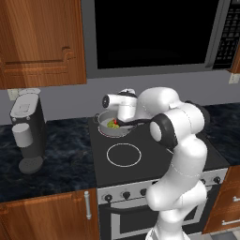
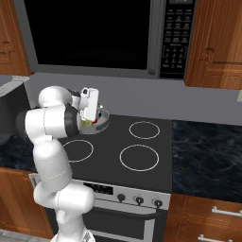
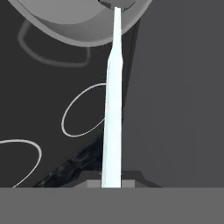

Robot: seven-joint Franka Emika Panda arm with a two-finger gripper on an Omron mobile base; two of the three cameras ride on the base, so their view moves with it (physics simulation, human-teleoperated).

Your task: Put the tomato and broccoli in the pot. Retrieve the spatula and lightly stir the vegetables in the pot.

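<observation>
The grey pot point(image 1: 104, 129) stands on the stove's back left burner, seen in the right base view as the pot point(image 2: 102, 115). Inside it lie the yellow-green broccoli point(image 1: 111, 124) and the red tomato point(image 1: 115, 121), touching each other. My gripper point(image 1: 124, 118) hangs just over the pot's right side, shut on the spatula. In the hand view the spatula's long white handle point(image 3: 112, 109) runs from my gripper point(image 3: 111, 180) up over the pot's rim point(image 3: 74, 33). Its blade end is cut off at the top edge. The arm hides part of the pot in both base views.
A dark coffee machine point(image 1: 28, 131) stands on the black counter left of the stove. The microwave point(image 1: 150, 33) hangs low above the stove. Three free burner rings point(image 2: 139, 157) lie in front and to the right. Wooden cabinets point(image 1: 40, 42) flank the microwave.
</observation>
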